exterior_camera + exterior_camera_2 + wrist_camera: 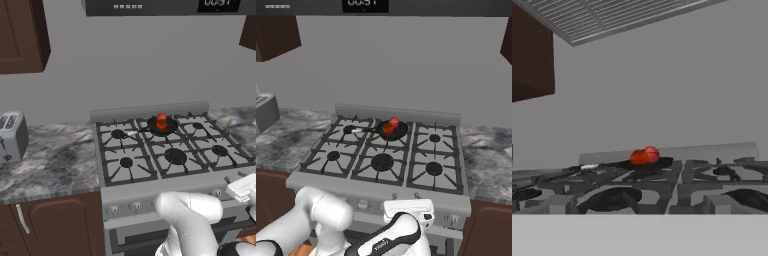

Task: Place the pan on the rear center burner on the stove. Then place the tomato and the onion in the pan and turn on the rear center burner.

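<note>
I see the pan (393, 131) sitting on the rear center burner (170, 131) of the stove (381, 192), its thin handle running left toward the rear left burner and ending in a pale tip. Both balls lie inside it, touching: the tomato (388, 128) nearer the front, the onion (394, 121) just behind it. From the hand view I look low across the grates at the tomato (639, 157) and onion (652, 153), with the front center burner (609, 199) between me and the pan. My arm is folded down in front of the oven door, reaching up to the knob row (363, 204). I cannot tell how the fingers stand. A silver toaster (11, 135) stands on the marble counter (55, 165) well left of the stove; dark cabinets (22, 35) hang above.
</note>
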{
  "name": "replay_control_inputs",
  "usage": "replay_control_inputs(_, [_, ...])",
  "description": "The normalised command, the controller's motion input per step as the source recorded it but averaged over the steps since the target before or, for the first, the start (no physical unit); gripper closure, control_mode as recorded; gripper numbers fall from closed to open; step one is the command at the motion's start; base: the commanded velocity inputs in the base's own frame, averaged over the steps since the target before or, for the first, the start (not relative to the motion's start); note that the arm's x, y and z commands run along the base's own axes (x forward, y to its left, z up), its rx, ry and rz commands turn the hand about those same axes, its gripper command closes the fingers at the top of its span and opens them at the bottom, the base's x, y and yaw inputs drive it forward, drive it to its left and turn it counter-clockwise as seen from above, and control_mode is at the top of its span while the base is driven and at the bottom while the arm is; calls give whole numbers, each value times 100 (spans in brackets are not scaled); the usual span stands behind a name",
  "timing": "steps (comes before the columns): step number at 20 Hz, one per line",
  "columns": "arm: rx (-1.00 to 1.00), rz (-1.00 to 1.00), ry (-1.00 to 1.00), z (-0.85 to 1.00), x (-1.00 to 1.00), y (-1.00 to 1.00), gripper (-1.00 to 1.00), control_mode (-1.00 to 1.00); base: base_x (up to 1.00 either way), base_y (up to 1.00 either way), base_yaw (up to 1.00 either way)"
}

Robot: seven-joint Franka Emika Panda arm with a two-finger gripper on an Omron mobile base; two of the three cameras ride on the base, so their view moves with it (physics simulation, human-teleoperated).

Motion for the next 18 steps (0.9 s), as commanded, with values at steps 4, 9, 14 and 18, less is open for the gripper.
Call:
replay_control_inputs(4, [-6,0,-11,-48,-1,-1,-100,-100,0,0,0])
replay_control_inputs(9, [-4,0,-5,-50,0,-15,-100,-100,0,0,0])
replay_control_inputs(14, [-2,0,-1,-48,0,-7,-100,-100,0,0,0])
replay_control_inputs(18, [-1,0,-2,-44,0,0,-100,-100,0,0,0])
